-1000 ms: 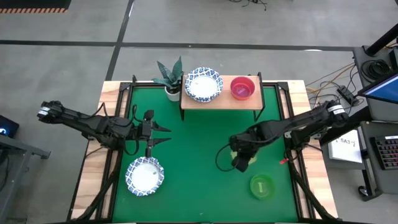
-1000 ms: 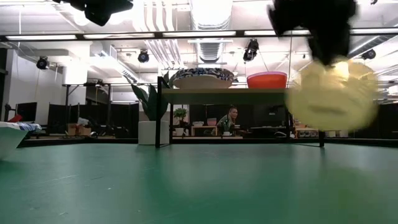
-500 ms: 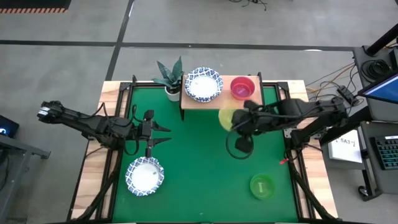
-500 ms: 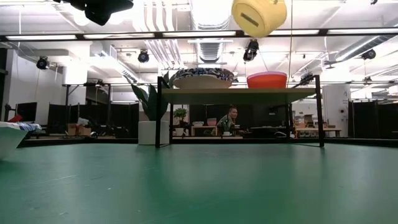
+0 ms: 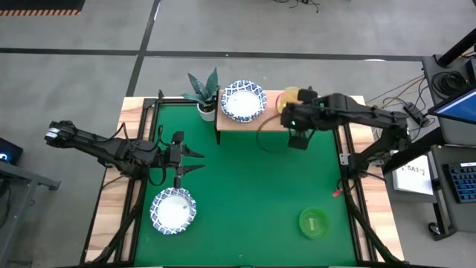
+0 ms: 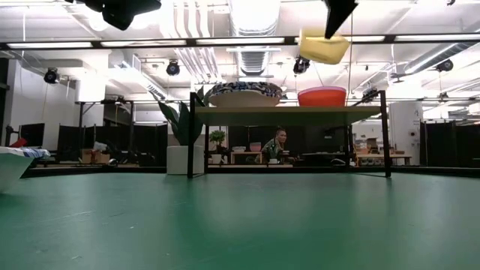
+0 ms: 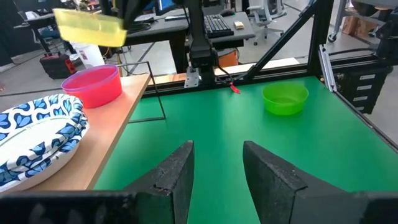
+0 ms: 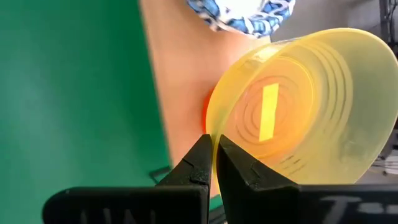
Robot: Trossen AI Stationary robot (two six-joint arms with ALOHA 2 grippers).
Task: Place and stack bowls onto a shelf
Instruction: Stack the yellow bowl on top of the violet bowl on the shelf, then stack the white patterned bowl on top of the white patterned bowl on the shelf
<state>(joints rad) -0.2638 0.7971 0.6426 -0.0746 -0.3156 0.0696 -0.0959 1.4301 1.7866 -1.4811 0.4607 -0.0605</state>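
I've got the right gripper pinching the yellow bowl's rim, now carried up from the mat to hang over the red bowl on the shelf, so nesting's next.

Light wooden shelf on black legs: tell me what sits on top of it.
On the light wooden shelf: a blue-patterned white bowl and a plain red bowl. The right gripper holds a yellow bowl above the red one, hiding most of it from overhead.
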